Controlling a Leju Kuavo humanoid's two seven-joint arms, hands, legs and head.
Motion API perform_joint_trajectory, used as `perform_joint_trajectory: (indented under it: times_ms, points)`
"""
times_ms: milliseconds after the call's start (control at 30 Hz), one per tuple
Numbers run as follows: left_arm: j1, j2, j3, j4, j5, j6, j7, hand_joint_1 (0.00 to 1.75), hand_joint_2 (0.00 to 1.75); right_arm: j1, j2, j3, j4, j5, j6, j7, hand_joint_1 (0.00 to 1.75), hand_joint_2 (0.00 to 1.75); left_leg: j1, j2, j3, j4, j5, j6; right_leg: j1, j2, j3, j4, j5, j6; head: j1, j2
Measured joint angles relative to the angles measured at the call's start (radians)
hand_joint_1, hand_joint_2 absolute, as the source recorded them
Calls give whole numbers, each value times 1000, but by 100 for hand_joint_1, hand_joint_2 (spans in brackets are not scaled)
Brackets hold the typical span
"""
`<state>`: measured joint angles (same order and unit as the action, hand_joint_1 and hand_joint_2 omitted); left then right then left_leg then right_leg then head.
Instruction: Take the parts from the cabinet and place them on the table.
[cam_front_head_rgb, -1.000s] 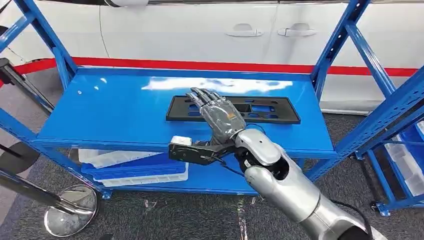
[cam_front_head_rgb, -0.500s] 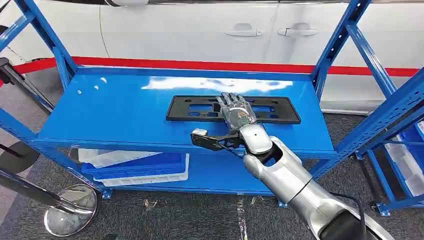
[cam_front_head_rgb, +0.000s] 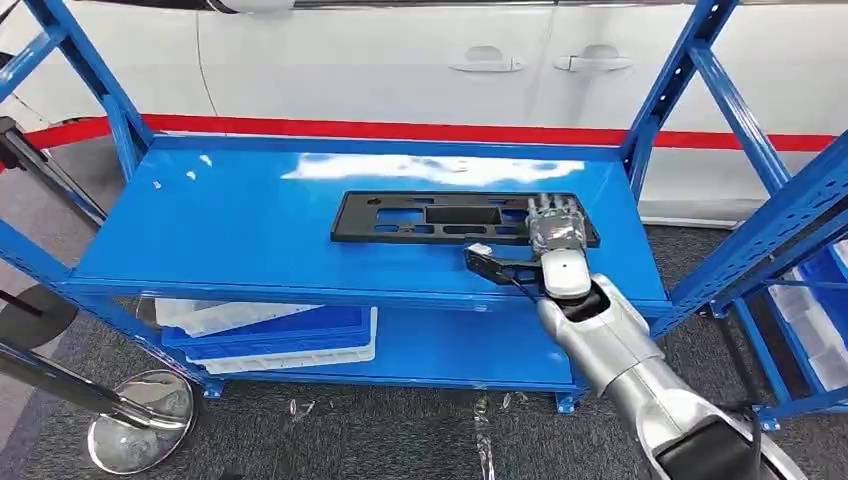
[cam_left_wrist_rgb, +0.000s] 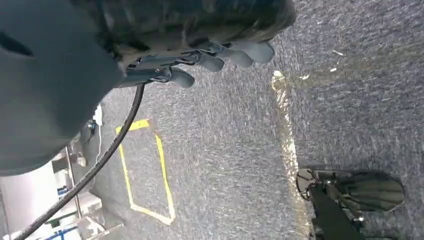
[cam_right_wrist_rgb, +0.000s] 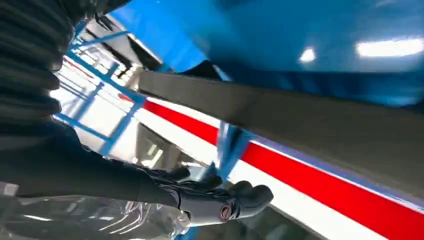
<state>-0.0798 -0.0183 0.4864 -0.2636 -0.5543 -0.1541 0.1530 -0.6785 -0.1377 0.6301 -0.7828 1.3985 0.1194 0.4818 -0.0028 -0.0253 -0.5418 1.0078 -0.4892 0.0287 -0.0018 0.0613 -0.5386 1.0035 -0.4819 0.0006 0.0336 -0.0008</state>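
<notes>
A long flat black part (cam_front_head_rgb: 440, 217) with cut-outs lies on the top shelf of the blue cabinet (cam_front_head_rgb: 230, 220). My right hand (cam_front_head_rgb: 553, 232) is at the part's right end, fingers stretched out flat over it; it grips nothing. In the right wrist view the dark fingers (cam_right_wrist_rgb: 220, 197) sit beside the part's edge (cam_right_wrist_rgb: 310, 122), below the blue shelf surface (cam_right_wrist_rgb: 325, 35). Whether the fingers touch the part is unclear. My left hand (cam_left_wrist_rgb: 220, 52) hangs over grey carpet, its fingers loosely bent and holding nothing.
Blue uprights (cam_front_head_rgb: 665, 95) frame the shelf on both sides. White and blue trays (cam_front_head_rgb: 270, 335) lie on the lower shelf. A white car door (cam_front_head_rgb: 420, 60) stands behind. Another blue rack (cam_front_head_rgb: 800, 260) is at the right, a chrome post base (cam_front_head_rgb: 140, 420) on the floor at left.
My right hand has moved to the right along the black part, from near its left-middle to its right end. The part has stayed in place.
</notes>
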Motion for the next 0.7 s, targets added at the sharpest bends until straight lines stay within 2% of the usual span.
perform_joint_trajectory:
  times_ms: [400, 700]
  points:
    - [-1, -12, 0, 0, -24, 5, 0, 0, 0, 22, 0, -117, 33, 91, -71, -16, 0, 175, 0, 0, 0, 0, 0, 0, 0, 0, 0, 1, 0, 0, 0, 0]
    - [-3, -19, 0, 0, -45, 7, -4, 0, 0, 33, 21, -203, 51, 155, -133, -71, 0, 175, 0, 0, 0, 0, 0, 0, 0, 0, 0, 1, 0, 0, 0, 0]
